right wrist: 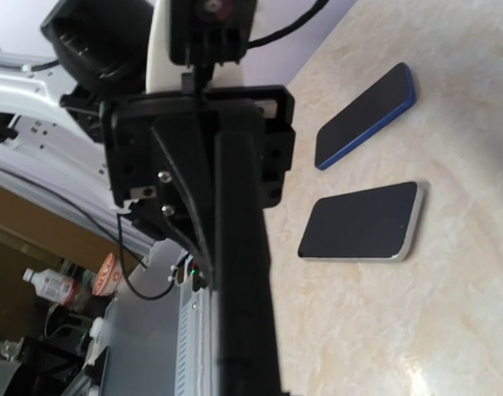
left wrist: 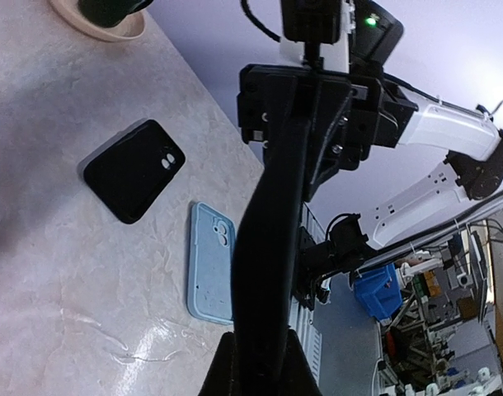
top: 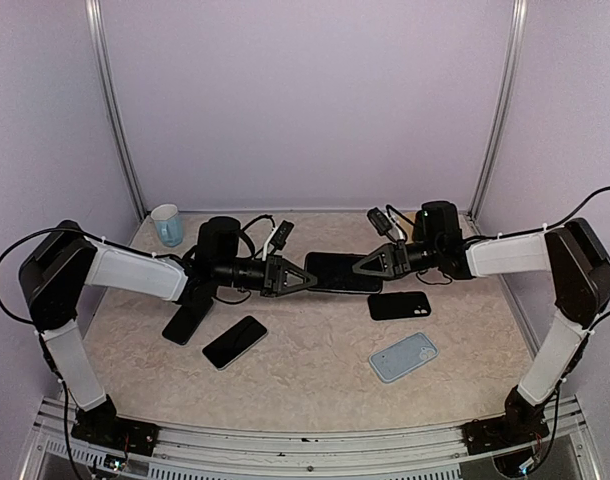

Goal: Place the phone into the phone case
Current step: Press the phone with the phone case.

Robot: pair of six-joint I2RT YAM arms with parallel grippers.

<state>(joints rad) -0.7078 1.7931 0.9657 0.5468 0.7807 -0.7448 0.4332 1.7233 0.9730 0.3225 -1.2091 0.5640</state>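
Phone (top: 340,272), black and glossy, hangs level above the table (top: 315,395), its short ends clenched by the left gripper (top: 288,275) and the right gripper (top: 368,266). It looks stiff, slick and breakable, so the edges seem safest to pinch. A matte black case (top: 399,305) and a rubbery blue case (top: 403,357) lie nearby.

Bare table (top: 315,400) strip in front; obstacles: black case (top: 399,305), blue case (top: 403,357), white-edged phone (top: 234,342), blue-edged phone (top: 185,322), mug (top: 166,225).
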